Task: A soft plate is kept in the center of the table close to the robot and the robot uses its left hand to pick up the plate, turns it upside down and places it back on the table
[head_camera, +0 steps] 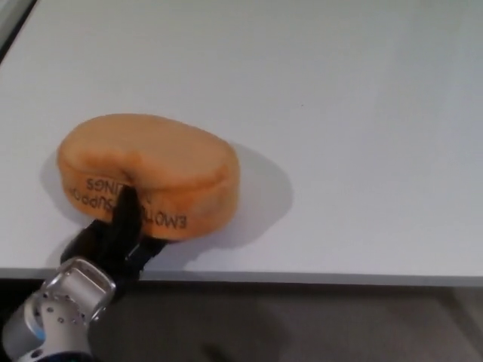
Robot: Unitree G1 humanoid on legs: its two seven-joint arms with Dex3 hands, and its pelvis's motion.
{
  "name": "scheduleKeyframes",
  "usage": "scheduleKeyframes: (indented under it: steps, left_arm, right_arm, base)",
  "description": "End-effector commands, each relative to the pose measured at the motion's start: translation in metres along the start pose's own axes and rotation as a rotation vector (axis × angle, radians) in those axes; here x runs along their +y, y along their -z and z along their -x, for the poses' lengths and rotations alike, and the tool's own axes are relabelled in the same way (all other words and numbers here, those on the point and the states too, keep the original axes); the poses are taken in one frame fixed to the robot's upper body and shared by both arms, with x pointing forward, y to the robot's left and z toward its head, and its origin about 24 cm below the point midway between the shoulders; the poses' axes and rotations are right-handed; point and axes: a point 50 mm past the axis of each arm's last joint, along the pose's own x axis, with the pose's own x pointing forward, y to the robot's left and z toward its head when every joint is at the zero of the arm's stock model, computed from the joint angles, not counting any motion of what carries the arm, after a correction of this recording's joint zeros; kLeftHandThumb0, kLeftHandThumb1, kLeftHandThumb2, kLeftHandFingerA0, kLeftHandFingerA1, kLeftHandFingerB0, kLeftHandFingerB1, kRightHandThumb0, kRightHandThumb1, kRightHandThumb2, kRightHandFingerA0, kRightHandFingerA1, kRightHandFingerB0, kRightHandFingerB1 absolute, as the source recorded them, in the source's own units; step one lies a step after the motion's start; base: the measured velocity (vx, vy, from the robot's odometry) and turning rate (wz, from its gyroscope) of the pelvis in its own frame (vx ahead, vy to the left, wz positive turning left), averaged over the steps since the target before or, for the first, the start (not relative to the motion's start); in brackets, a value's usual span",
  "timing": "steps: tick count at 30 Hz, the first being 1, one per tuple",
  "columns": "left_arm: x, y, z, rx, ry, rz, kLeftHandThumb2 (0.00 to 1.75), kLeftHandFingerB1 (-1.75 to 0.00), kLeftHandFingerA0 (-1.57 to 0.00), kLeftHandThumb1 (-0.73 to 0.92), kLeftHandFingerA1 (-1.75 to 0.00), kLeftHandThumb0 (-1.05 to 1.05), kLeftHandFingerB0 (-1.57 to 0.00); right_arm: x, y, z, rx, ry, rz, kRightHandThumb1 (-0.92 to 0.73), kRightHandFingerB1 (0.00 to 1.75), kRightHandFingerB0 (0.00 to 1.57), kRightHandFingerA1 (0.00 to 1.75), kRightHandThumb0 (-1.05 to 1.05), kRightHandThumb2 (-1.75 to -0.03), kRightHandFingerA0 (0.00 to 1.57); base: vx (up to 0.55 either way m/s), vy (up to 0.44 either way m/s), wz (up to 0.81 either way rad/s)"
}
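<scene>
The robot's left hand (115, 240), black, sits at the lower left of the frame, its fingers (125, 211) reaching upward and closed in a grip. Below it, the silver wrist (53, 313) angles in from the bottom left corner. The right arm and hand do not appear in the frame.

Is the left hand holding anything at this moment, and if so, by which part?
Yes: the left hand grips the orange soft plate by its near, lettered side wall.
</scene>
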Motion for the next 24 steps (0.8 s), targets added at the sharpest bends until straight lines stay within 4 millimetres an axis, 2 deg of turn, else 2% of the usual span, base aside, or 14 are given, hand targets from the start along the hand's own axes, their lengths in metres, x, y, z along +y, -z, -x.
scheduleKeyframes:
  steps: [1, 2, 7, 11, 18, 21, 24]
  left_arm:
    - [0.036, 0.009, 0.001, 0.152, -0.152, -0.36, 0.67, -1.63, -1.02, 0.86, -1.75, -0.55, -0.71]
    - [0.035, 0.008, 0.001, 0.165, -0.141, -0.417, 0.68, -1.73, -1.04, 0.88, -1.75, -0.52, -0.72]
    - [0.025, 0.012, 0.004, 0.196, -0.05, -0.575, 0.66, -1.74, -1.05, 0.83, -1.75, -0.41, -0.76]
    - [0.022, 0.015, 0.005, 0.223, -0.022, -0.577, 0.66, -1.7, -1.04, 0.8, -1.75, -0.41, -0.76]
    - [-0.004, 0.032, 0.004, 0.238, 0.099, -0.653, 0.67, -1.75, -1.06, 0.84, -1.75, -0.41, -0.79]
    - [-0.01, 0.033, 0.004, 0.24, 0.092, -0.632, 0.7, -1.73, -1.02, 0.82, -1.75, -0.42, -0.77]
    - [-0.014, 0.033, 0.003, 0.242, 0.096, -0.636, 0.66, -1.75, -1.07, 0.88, -1.75, -0.44, -0.79]
  right_arm:
    - [-0.003, 0.001, 0.002, 0.041, 0.021, 0.02, -0.89, 0.33, 0.33, 0.42, -0.82, -0.68, 0.46]
    - [-0.003, 0.001, 0.002, 0.04, 0.019, 0.021, -0.89, 0.33, 0.33, 0.42, -0.81, -0.68, 0.45]
    - [-0.003, 0.001, 0.001, 0.04, 0.013, 0.027, -0.89, 0.33, 0.34, 0.41, -0.8, -0.68, 0.46]
    - [-0.003, 0.002, 0.001, 0.047, 0.011, 0.028, -0.88, 0.33, 0.33, 0.41, -0.81, -0.68, 0.46]
    - [-0.004, 0.001, 0.001, 0.041, 0.009, 0.036, -0.89, 0.34, 0.33, 0.42, -0.79, -0.68, 0.47]
    - [-0.004, 0.0, 0.001, 0.044, 0.013, 0.039, -0.89, 0.33, 0.31, 0.42, -0.8, -0.68, 0.46]
    - [-0.004, 0.0, 0.001, 0.041, 0.01, 0.031, -0.89, 0.33, 0.31, 0.42, -0.79, -0.68, 0.46]
  base:
    - [0.0, 0.0, 0.0]
    - [0.0, 0.0, 0.0]
    - [0.0, 0.0, 0.0]
    - [0.0, 0.0, 0.02]
    - [0.0, 0.0, 0.0]
    - [0.0, 0.0, 0.0]
    - [0.0, 0.0, 0.0]
